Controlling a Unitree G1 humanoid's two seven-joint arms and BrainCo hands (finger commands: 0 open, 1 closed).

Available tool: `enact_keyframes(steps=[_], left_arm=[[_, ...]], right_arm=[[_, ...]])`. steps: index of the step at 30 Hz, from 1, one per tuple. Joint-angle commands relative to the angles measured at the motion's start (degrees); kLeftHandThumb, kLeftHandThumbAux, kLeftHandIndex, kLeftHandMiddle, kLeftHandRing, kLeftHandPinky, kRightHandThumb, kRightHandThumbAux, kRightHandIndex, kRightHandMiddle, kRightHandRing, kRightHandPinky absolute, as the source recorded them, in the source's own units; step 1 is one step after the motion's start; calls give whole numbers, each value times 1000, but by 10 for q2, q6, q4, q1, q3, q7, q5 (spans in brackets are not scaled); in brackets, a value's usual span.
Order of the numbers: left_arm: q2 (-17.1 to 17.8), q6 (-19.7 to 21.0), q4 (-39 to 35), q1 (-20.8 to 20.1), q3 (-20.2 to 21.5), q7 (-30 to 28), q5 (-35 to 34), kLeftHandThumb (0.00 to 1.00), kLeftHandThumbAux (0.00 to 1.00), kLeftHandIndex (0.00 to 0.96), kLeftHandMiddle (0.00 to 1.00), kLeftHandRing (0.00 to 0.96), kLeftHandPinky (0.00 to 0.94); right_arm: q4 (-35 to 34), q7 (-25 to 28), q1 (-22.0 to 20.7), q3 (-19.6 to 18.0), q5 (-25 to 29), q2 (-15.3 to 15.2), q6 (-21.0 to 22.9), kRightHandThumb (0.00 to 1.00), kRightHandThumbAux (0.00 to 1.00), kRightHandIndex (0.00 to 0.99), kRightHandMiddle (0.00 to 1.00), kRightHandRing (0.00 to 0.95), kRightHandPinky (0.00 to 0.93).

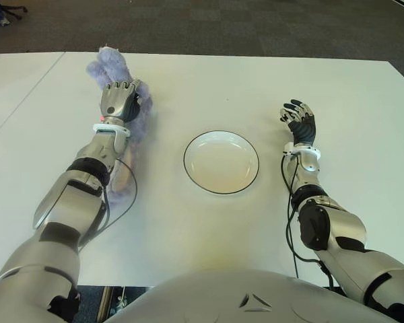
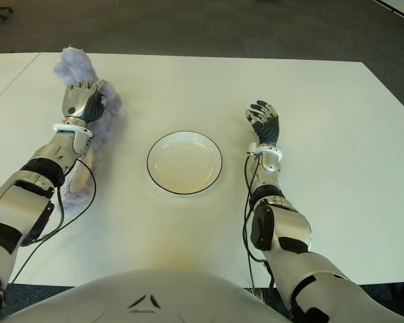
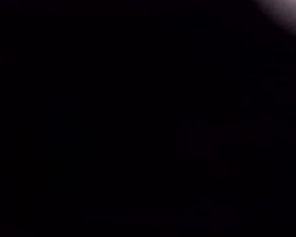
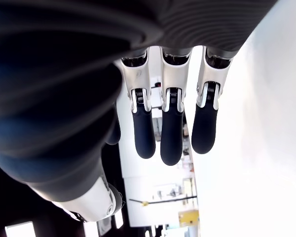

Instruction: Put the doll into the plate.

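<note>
Left hand [image 1: 119, 99] presses doll [image 1: 114, 70] lying lengthwise away from robot

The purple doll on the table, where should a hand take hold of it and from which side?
Grip the doll around its soft middle, from above: it lies flat and stretched out on the table, left of the plate. The left hand is over that part.

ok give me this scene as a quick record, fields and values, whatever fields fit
doll: purple plush doll, far left part of the white table, outside the plate
plate: white plate, dark rim, nothing in it, table centre
left hand: left hand on top of the doll, fingers curled over it; grasp not confirmed, its wrist view is dark
right hand: right hand right of the plate, fingers relaxed, holding nothing
task state: doll not yet in plate
</note>
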Motion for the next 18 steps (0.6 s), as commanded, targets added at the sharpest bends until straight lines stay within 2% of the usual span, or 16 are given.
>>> enact_keyframes(steps=[1,5,8,18], left_arm=[[5,-12,-87,24,-4,-3,9,814,653,813,904,869,853],[21,-6,-210,51,13,-26,6,845,644,804,896,870,863],[26,2,-266,65,22,-43,5,861,642,798,888,867,858],[36,23,-399,90,36,-89,33,897,629,791,885,877,873]], right_arm=[[73,-8,107,-4,3,35,80,411,850,261,327,359,378],[74,-8,107,-4,2,34,81,395,847,266,330,364,386],[74,-10,106,-2,1,34,82,390,847,266,331,364,380],[75,-20,105,4,-7,33,87,384,847,269,331,364,382]])
